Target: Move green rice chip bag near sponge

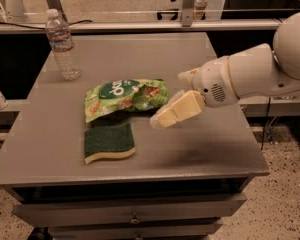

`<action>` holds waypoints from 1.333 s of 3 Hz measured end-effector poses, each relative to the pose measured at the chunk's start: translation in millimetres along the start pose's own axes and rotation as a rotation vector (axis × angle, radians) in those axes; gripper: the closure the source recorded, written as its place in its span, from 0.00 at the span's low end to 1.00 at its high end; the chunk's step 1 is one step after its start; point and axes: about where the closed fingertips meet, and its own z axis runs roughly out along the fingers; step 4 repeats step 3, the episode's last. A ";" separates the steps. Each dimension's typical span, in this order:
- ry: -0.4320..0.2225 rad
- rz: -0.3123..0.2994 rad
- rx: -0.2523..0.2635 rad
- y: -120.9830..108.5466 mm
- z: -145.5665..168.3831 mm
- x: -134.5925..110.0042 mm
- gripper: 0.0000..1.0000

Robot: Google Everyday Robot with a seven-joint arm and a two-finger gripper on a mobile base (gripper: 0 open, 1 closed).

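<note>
The green rice chip bag (125,96) lies flat and crinkled on the grey table (205,149), left of centre. The sponge (109,142), dark green on top with pale yellow foam below, lies just in front of the bag with a narrow gap between them. My gripper (168,110) hovers just right of the bag's right end, above the table. It is open and empty, with its cream fingers (179,110) pointing down and left towards the bag.
A clear water bottle (63,45) stands at the table's back left corner. A metal rail (140,26) runs behind the table. Drawers (132,215) sit under the front edge. My white arm (260,74) reaches in from the right.
</note>
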 end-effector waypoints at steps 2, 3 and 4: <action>-0.127 0.015 0.104 -67.5 -58.7 25.0 0.00; -0.127 0.015 0.104 -67.4 -58.7 25.0 0.00; -0.127 0.015 0.104 -67.4 -58.7 25.0 0.00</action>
